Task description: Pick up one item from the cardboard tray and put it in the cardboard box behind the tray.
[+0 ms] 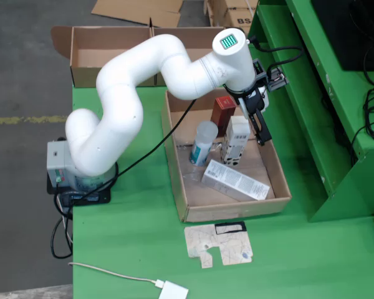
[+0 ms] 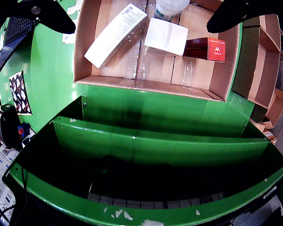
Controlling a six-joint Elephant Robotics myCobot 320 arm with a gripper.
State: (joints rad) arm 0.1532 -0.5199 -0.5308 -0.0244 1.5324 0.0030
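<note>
Tray items, fixed view: white carton (image 1: 237, 142), red box (image 1: 224, 111), capped bottle (image 1: 204, 142) and long flat box (image 1: 235, 180) lie in the cardboard tray (image 1: 188, 205).
Step, fixed view: I should centre over 1 item, probably the white carton, before descending.
Gripper (image 1: 260, 118), fixed view: above the tray's right side, holding nothing.
Fingers (image 2: 47, 13), wrist view: spread wide, touching nothing.
Target, fixed view: cardboard box (image 1: 100, 43) sits behind the tray.

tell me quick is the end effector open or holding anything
End effector: open, fingers spread wide, holding nothing, above the cardboard tray.
</note>
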